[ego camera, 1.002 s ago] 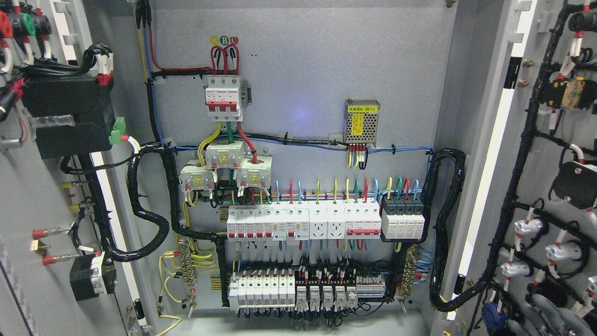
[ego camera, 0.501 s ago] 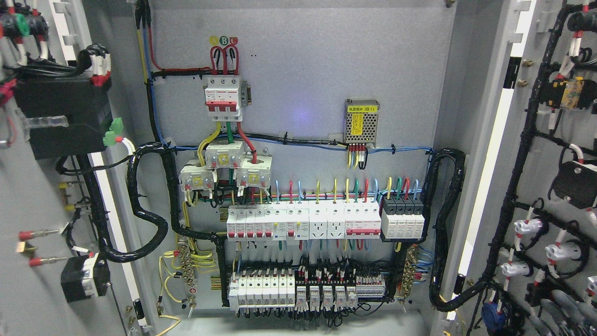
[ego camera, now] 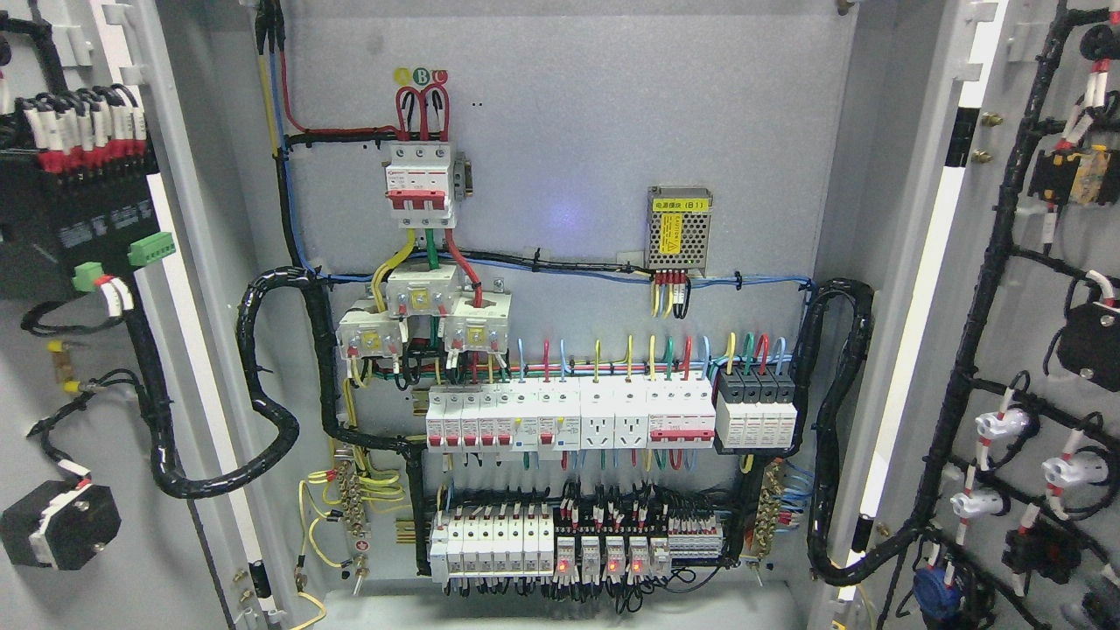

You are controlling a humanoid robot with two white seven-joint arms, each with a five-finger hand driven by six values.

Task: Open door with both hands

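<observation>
Doors stood swung wide: left door (ego camera: 70,350), right door (ego camera: 1032,350). Power supply (ego camera: 679,229) label read "(B1)"; phase markers (ego camera: 421,76) included "B". Neither hand appeared, state undeterminable.

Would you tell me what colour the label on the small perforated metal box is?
Yellow, on the small perforated metal box, shown best in the head view.

A grey back panel (ego camera: 569,175) fills the view, evenly lit, with a faint bluish glare.
</observation>
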